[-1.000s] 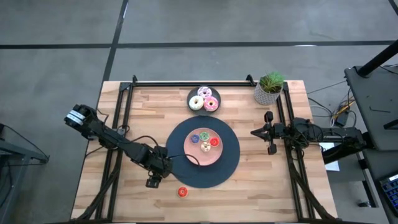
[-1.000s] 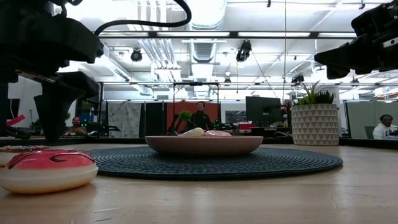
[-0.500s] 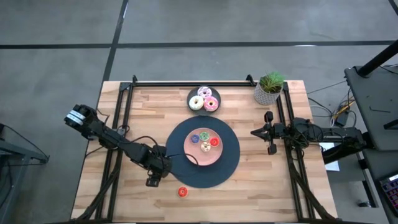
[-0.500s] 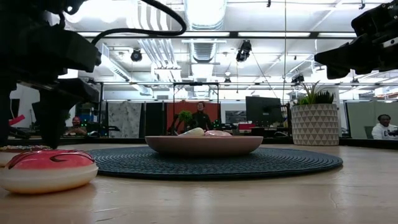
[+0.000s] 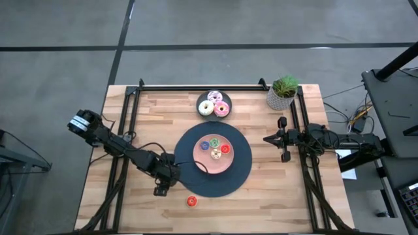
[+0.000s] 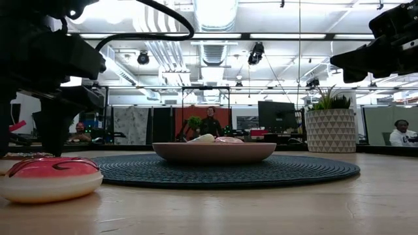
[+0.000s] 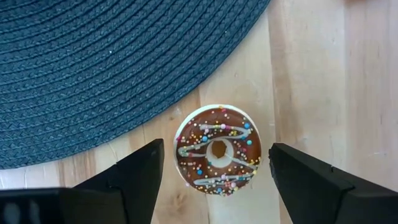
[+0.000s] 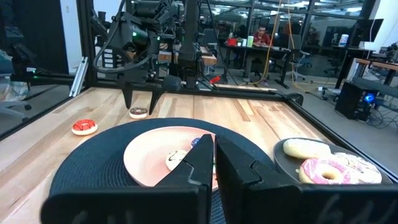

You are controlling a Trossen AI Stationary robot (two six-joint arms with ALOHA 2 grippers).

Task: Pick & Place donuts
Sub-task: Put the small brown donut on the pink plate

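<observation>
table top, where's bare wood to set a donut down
Bare wood lies between the blue mat and the right claw, and left of the dark plate. It is crowded at the mat's near-left edge, around the left claw and the red donut.

Tiny donuts (image 6: 210,138) on pink plate (image 6: 214,153) mostly hidden behind its rim.

brown donut (image 7: 217,150) — rainbow sprinkles, white squiggle
</observation>
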